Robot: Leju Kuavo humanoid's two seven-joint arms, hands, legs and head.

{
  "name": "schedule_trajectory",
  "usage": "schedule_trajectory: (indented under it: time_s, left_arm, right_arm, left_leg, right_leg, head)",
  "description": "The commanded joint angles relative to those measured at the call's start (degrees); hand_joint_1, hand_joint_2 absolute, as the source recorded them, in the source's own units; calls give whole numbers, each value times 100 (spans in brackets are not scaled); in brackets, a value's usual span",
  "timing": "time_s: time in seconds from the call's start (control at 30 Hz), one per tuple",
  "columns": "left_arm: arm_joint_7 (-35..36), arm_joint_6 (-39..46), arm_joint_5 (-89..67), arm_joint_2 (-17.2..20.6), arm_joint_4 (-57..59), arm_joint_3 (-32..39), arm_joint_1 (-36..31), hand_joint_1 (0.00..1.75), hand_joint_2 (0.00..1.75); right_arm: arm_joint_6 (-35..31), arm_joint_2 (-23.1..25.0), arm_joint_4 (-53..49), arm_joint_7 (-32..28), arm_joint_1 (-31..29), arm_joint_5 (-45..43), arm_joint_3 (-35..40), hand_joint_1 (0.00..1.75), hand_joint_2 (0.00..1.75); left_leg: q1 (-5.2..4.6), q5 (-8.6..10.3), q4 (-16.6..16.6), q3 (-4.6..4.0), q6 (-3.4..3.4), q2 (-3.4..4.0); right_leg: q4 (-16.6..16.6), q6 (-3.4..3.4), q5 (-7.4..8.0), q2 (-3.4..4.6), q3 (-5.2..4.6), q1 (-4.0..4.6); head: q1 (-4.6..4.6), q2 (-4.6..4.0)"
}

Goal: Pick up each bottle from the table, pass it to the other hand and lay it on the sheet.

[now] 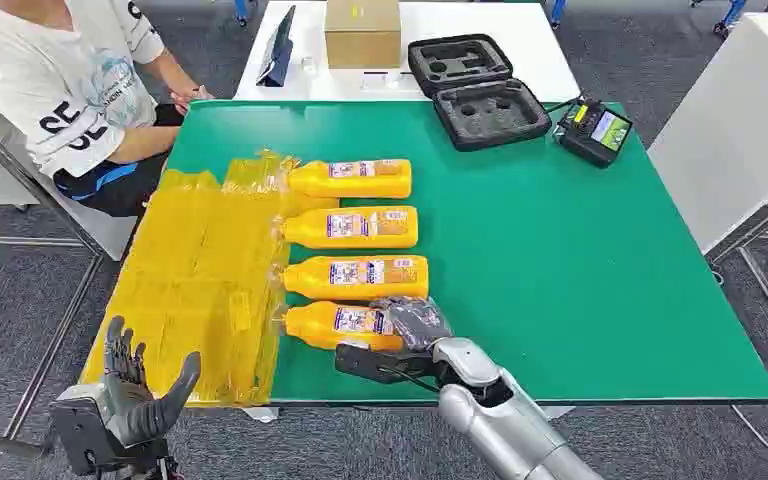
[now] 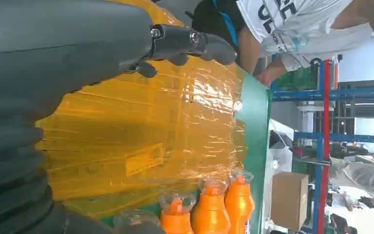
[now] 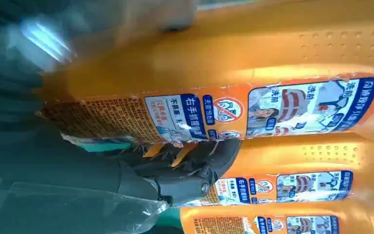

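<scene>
Four orange bottles lie side by side on the green table [image 1: 580,270], caps toward the yellow sheet [image 1: 195,290] at its left. The nearest bottle [image 1: 345,325] lies at the sheet's edge; the right hand [image 1: 410,325] is over its base end, dark fingers [image 3: 195,165] draped over it. In the right wrist view this bottle runs across the picture, cut off at the edge, with a finger curled against its label. Whether the hand has closed on the bottle or merely rests on it cannot be told; the bottle's near side is hidden by the hand. The second bottle [image 1: 357,277], third bottle [image 1: 352,227] and far bottle [image 1: 350,179] lie apart from the hand. The left hand [image 1: 135,390] is held off the table's near left corner, fingers spread, holding nothing. A person [image 1: 70,80] sits at the far left, head cut off. Beyond the table stand a box [image 1: 362,32] and an open case [image 1: 475,90].
</scene>
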Motion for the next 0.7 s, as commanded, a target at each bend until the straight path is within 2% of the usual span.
schedule_trajectory:
  time_s: [0.03, 0.33, 0.43, 0.5, 0.53, 0.6, 0.63, 0.67, 0.7]
  left_arm:
    - [72, -18, 45, -79, 165, 166, -47, 0, 175]
    - [74, -16, 106, 30, 395, 78, -215, 0, 175]
    - [44, -33, 149, 77, 416, 29, -214, 0, 175]
    - [25, -51, 161, 85, 444, 4, -221, 0, 175]
    - [-22, -59, 181, 76, 502, -7, -249, 0, 175]
    - [-90, -59, 210, 60, 569, -18, -283, 0, 175]
    - [-91, -59, 210, 57, 573, -21, -282, 0, 175]
    - [-125, -67, 224, 47, 600, -16, -285, 0, 175]
    - [-156, -76, 239, 38, 629, -10, -285, 0, 175]
  right_arm:
    - [339, -73, 1206, -34, -500, -4, 398, 175, 175]
    - [764, -51, 1890, -567, -822, -329, 707, 175, 175]
    - [570, -37, 1600, -1327, -757, -996, 459, 175, 175]
    - [678, -25, 1282, -1746, -633, -1548, 220, 175, 175]
    - [624, -36, 878, -2155, -518, -2021, 74, 175, 175]
    - [547, 20, 402, -2614, -402, -2562, -113, 175, 175]
    - [549, 27, 388, -2604, -419, -2553, -105, 175, 175]
    - [576, 121, 115, -3011, -284, -3028, -323, 175, 175]
    - [623, 132, -71, -3128, -217, -3221, -370, 175, 175]
  left_leg:
    - [0, -2, -10, 30, -2, -3]
    - [0, -1, -11, 72, -1, -5]
    - [0, -2, -17, 87, 3, -6]
    - [1, -5, -11, 87, 4, -2]
    - [1, -5, -10, 87, 4, -4]
    - [2, -5, -9, 82, 5, -1]
    - [0, -6, -10, 79, 5, -1]
    - [-3, -7, -9, 78, 6, 4]
    - [-2, -10, -9, 80, 5, 8]
  right_leg:
    - [-9, -2, -1, 2, 30, 0]
    - [-12, -2, 0, -3, 67, -1]
    - [-19, -4, 3, -6, 81, -1]
    - [-13, -3, 0, -6, 80, 0]
    - [-12, -3, -1, -8, 81, 0]
    - [-11, -4, -2, -5, 76, 1]
    - [-10, -4, -2, -3, 72, -1]
    - [-7, -5, -2, 0, 70, -3]
    - [-5, -7, -3, 1, 70, -2]
  head:
    - [2, 0]
    - [0, 0]
    - [2, 0]
    - [0, 0]
    - [2, 0]
    - [0, 0]
    - [4, 0]
    - [0, 0]
    - [0, 0]
